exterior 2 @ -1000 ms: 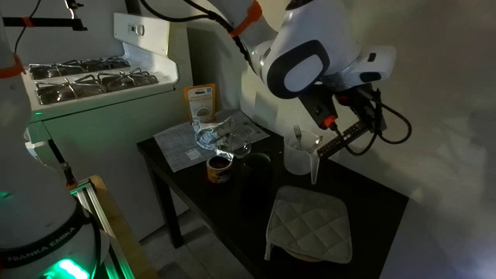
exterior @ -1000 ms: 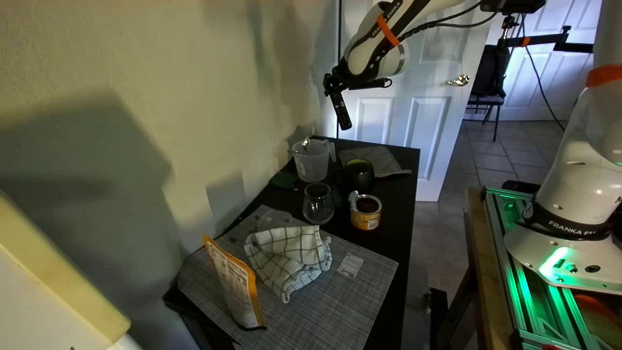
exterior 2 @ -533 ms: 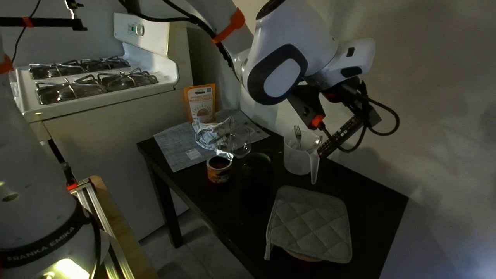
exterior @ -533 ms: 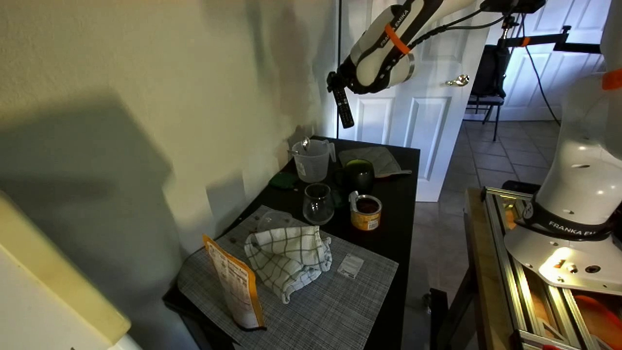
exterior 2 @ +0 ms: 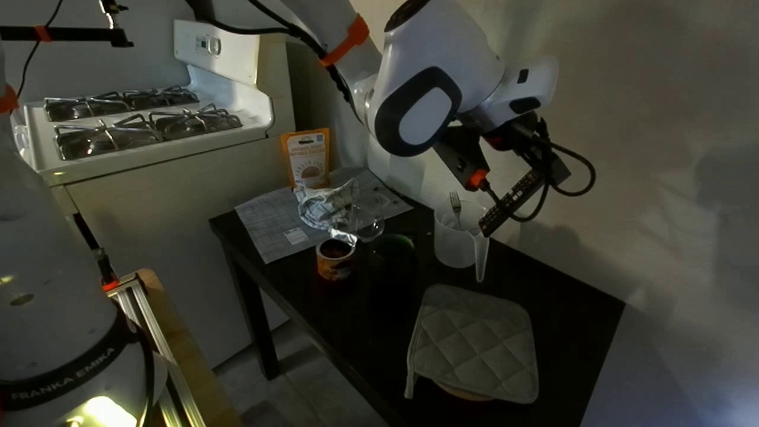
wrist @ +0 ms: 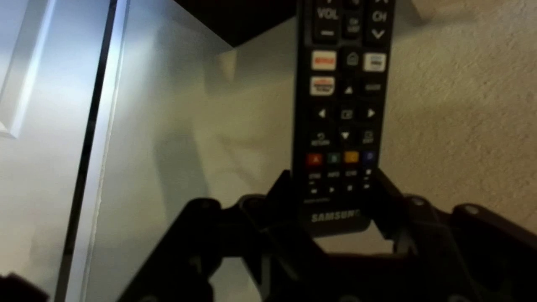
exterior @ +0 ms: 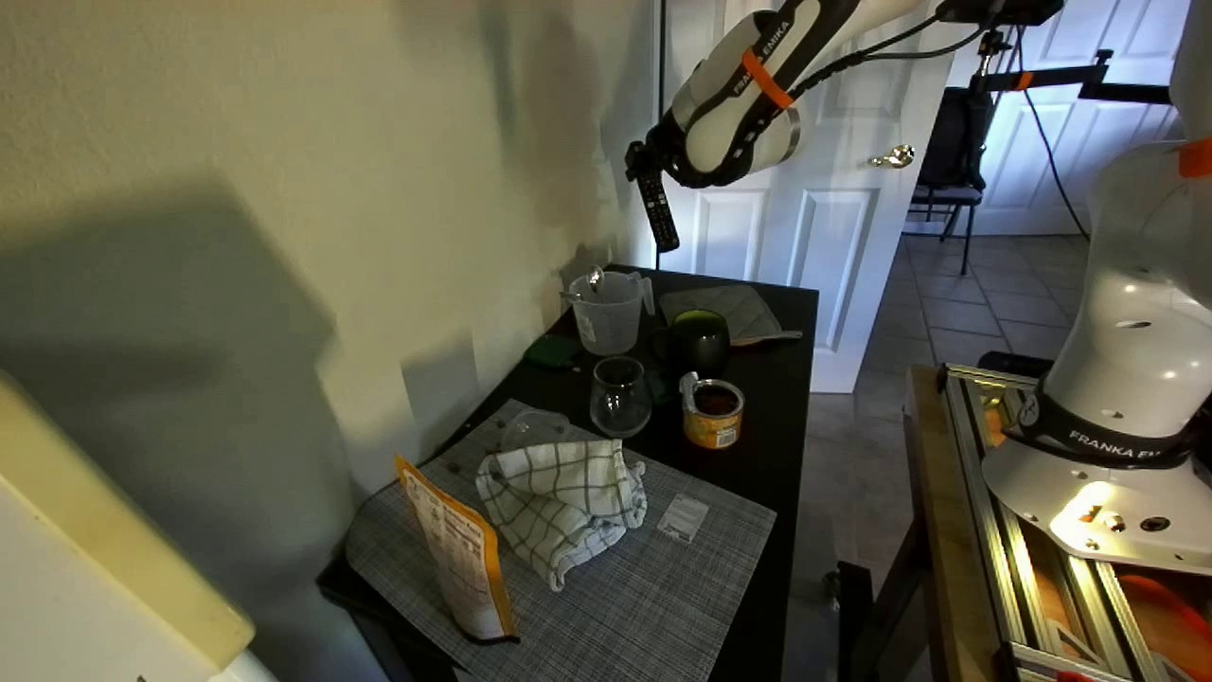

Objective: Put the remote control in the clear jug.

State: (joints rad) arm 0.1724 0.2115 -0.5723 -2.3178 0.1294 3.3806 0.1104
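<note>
The black remote control (exterior: 657, 210) hangs tilted, far end down, from my gripper (exterior: 644, 166) in both exterior views, also as remote (exterior 2: 510, 203) and gripper (exterior 2: 551, 169). In the wrist view the fingers (wrist: 333, 184) are shut on the sides of the remote (wrist: 342, 113) near its SAMSUNG end. The clear jug (exterior: 611, 317) stands upright on the dark table against the wall, with a fork and a spoon inside. The remote is above table height, higher than the jug; in an exterior view its lower end overlaps the rim and handle of the jug (exterior 2: 453, 243). The jug is out of the wrist view.
Near the jug stand a dark mug (exterior: 699, 346), a clear glass (exterior: 620, 398) and an open tin (exterior: 712, 421). A quilted pot holder (exterior 2: 474, 344) lies beside the jug's handle. A towel (exterior: 568, 502) and pouch (exterior: 459, 549) are on the placemat. The wall (exterior: 530, 189) borders the table.
The gripper has shifted slightly with the remote in its grip, leftward in an exterior view, and the remote's lower end is now over the jug's handle side there. The base light went from green to yellowish-white.
</note>
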